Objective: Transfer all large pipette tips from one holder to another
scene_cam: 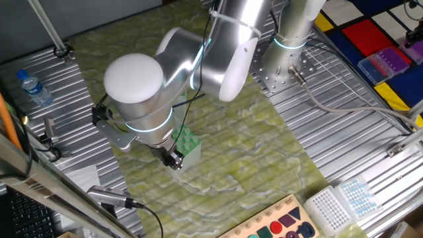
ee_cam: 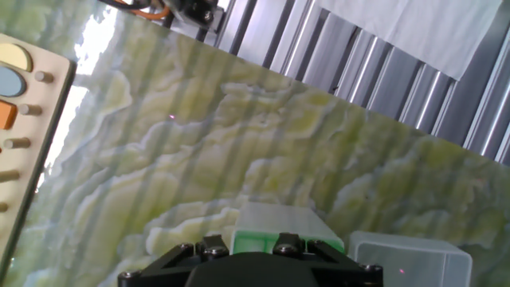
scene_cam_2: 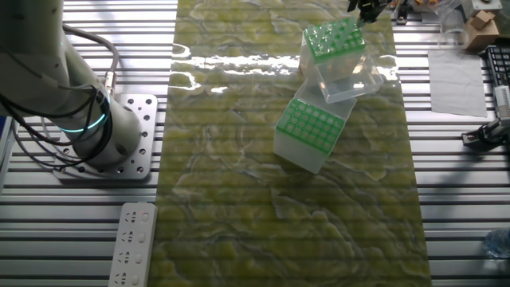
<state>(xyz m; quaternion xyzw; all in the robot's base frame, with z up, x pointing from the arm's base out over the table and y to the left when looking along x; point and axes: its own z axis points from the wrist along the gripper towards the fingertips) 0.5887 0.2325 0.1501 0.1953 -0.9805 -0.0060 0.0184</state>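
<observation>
Overhead, my claw (scene_cam: 174,159) hangs just above the green-topped translucent plastic holder box (scene_cam: 188,147) that stands on the yellow-green marbled mat (scene_cam: 251,158) covering the ribbed metal bench (scene_cam: 344,139). Whether my claw is spread or closed I cannot tell: its tips are too small and dark in the fixed views, and my hand view shows only the black base of it at the bottom edge, with nothing visibly held. From the other fixed view there are two such holders: one rack with a green perforated top (scene_cam_2: 333,41) near the mat's far end, resting against a clear plastic lid or tub (scene_cam_2: 352,80), and a second green-gridded rack (scene_cam_2: 309,134) tilted just beside it, nearer the mat's middle. The large pipette tips (scene_cam_2: 335,36) show only as pale whitish dots in the first rack's grid; their tapered bodies are hidden in the frosted box, and I cannot count them. No readable writing or brand shows on the racks. A clear water bottle with a blue cap (scene_cam: 33,87) stands on the bench, its label illegible.
</observation>
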